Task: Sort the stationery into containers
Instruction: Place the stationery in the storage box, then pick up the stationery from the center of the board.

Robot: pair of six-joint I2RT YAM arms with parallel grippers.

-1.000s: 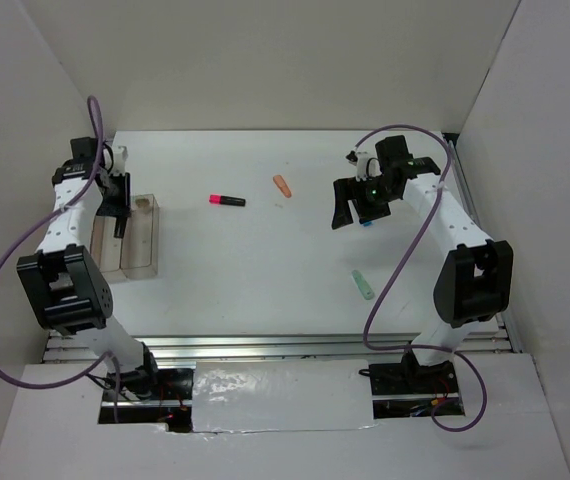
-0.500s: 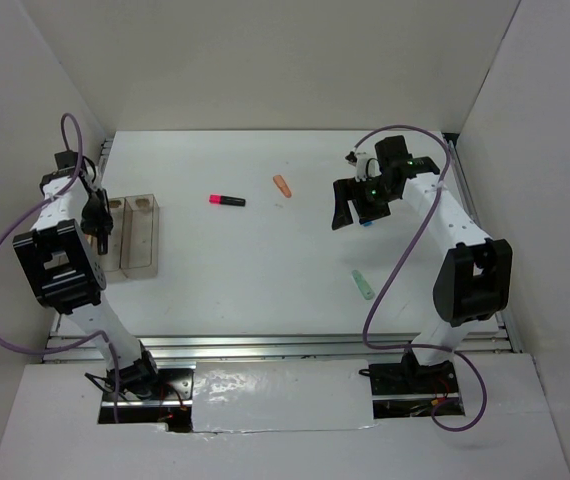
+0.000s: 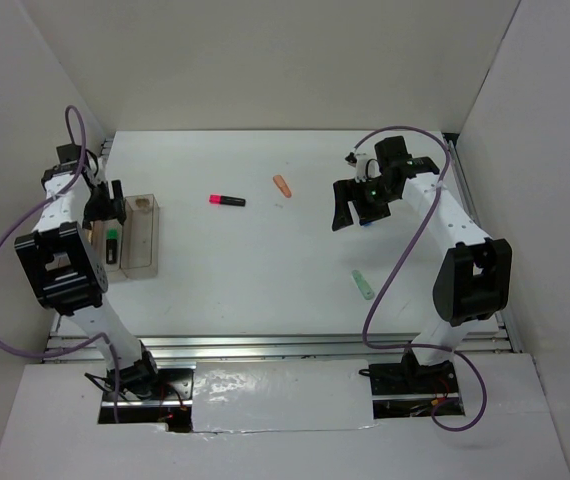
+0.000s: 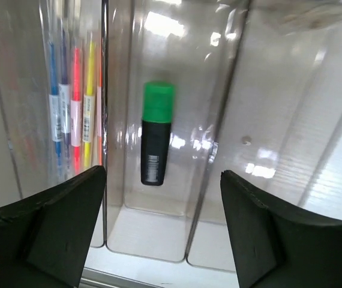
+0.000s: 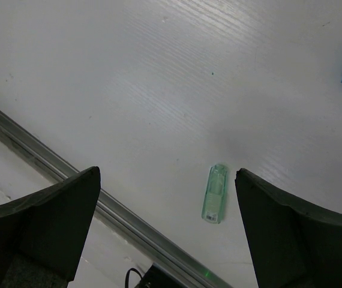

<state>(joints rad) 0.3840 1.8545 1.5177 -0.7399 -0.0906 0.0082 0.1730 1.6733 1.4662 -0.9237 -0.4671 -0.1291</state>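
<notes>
The left tool point(image 4: 162, 175) is held wide open, empty, above the black-green highlighter point(image 4: 156, 135) walled in the middle bin point(image 4: 159, 240). The right tool point(image 5: 168, 173), equally spread and empty, is held over the surface point(image 5: 159, 90) well away from its edge rail point(image 5: 39, 150).

Bright, even light; white glare streaks the containers point(image 4: 291, 120), soft shadows elsewhere.
</notes>
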